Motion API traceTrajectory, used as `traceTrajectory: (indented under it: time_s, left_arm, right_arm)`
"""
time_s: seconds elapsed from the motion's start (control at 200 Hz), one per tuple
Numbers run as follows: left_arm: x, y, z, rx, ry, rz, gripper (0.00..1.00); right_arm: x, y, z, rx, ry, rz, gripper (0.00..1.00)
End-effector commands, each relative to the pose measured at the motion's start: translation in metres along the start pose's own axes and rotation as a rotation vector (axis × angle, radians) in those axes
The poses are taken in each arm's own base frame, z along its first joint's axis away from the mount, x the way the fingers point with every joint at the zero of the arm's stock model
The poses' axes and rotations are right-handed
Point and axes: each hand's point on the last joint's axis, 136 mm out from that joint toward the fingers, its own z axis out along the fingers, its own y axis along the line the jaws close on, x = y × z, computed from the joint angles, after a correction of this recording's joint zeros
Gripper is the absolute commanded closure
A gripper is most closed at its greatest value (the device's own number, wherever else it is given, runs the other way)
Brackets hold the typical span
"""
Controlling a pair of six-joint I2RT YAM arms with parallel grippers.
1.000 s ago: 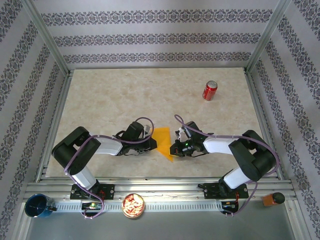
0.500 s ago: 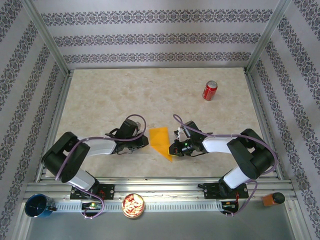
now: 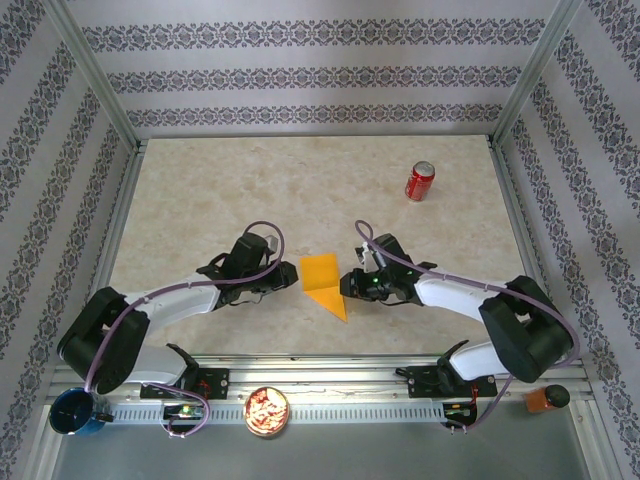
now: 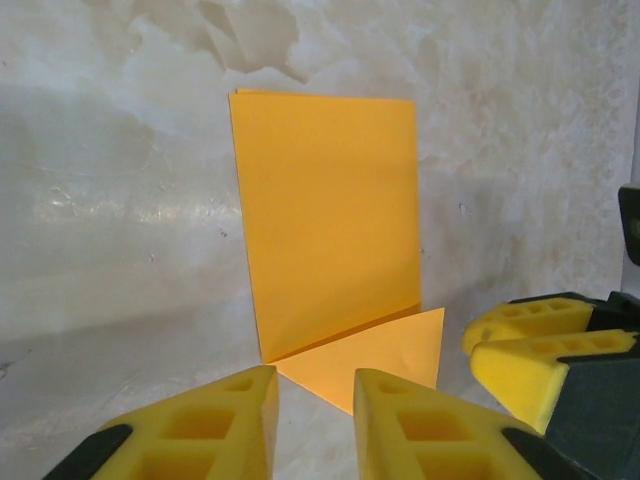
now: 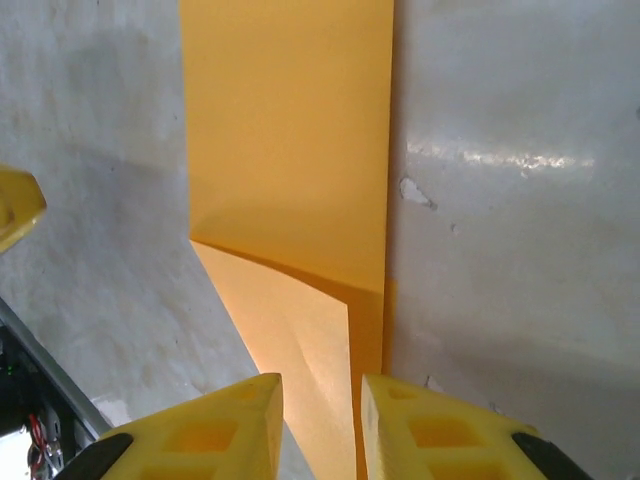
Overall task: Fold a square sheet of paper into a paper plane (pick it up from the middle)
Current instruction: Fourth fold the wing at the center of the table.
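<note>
The square sheet of paper (image 3: 323, 277) is orange-yellow and folded into a narrow strip with a triangular flap at its near end. It lies on the marble tabletop between the two arms. In the left wrist view the paper (image 4: 330, 220) lies just beyond my left gripper (image 4: 315, 400), which is open, with only the flap's tip near the gap. My right gripper (image 5: 320, 400) is open too. The slightly raised flap (image 5: 300, 340) runs down between its parted fingers and is not pinched. From above, the left gripper (image 3: 291, 283) and right gripper (image 3: 347, 287) flank the paper closely.
A red soda can (image 3: 419, 181) stands upright at the far right of the table. Below the near rail sit a blue cup (image 3: 75, 411), a bowl of snacks (image 3: 267, 410) and a small orange object (image 3: 545, 398). Patterned walls close in the table on three sides.
Both grippers were shut a second ago and their jaws have now parted. The left arm has drawn back to the left, off the paper's edge. The paper now lies released on the table.
</note>
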Motion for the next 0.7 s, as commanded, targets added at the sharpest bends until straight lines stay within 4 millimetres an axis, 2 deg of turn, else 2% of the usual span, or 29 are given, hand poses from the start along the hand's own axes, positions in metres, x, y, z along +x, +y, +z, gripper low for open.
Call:
traceTrajectory:
  time_s: [0.0,0.205,0.54,0.694]
  left_arm:
    - [0.0,0.001,0.004,0.009,0.032,-0.041,0.71]
    - [-0.002,0.0,0.012,0.039,0.049,-0.087,0.71]
    - [-0.005,0.001,0.018,0.064,0.069,-0.13,0.68]
    - [-0.009,0.0,0.021,0.083,0.069,-0.156,0.59]
  right_arm:
    - [-0.009,0.002,0.004,-0.007,-0.005,0.049,0.71]
    - [-0.014,0.0,0.013,0.007,0.017,0.06,0.71]
    - [-0.015,0.01,0.005,-0.057,0.002,0.043,0.92]
    - [-0.015,0.018,-0.002,-0.106,-0.009,0.024,0.94]
